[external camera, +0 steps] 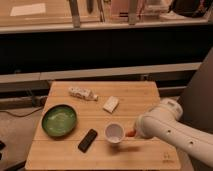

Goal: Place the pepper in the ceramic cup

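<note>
The ceramic cup (114, 133) is small, round and white, and stands upright on the wooden table (140, 100), front of centre. The pepper (131, 133) is a small red-orange piece showing just right of the cup's rim. It sticks out of my gripper (135, 131) at the end of the white arm (165, 127), which reaches in from the right. The gripper is shut on the pepper and holds it beside the cup, well above the table. The arm's wrist hides most of the gripper.
A wide green bowl (59, 120) sits at the table's left. A black flat object (88, 140) lies left of the cup. A white packet (111, 104) and a lying white bottle (82, 93) are farther back. A dark counter runs behind the table.
</note>
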You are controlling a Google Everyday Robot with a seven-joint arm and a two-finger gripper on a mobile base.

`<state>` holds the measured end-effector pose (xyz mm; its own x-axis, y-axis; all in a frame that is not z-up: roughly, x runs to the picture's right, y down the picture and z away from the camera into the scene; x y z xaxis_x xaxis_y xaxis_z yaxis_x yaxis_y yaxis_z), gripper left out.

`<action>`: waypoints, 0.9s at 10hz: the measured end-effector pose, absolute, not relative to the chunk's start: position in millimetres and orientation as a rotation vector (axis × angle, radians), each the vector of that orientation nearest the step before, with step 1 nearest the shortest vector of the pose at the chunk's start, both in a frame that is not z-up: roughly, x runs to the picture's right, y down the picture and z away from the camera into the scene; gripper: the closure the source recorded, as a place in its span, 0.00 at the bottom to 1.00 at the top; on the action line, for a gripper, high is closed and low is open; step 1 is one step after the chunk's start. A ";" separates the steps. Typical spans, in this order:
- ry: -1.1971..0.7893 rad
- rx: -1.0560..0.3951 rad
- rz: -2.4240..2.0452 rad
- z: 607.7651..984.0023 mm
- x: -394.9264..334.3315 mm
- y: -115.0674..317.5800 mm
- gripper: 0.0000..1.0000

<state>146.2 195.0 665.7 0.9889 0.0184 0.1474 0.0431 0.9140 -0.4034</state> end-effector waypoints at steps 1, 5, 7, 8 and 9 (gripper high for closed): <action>-0.171 -0.420 -0.016 663.1 135.8 193.5 1.00; -0.259 -0.432 -0.002 647.7 91.9 184.8 1.00; -0.310 -0.425 0.003 639.9 73.7 175.3 1.00; -0.341 -0.425 0.015 637.2 67.6 171.2 1.00; -0.385 -0.430 0.037 636.1 60.8 166.5 1.00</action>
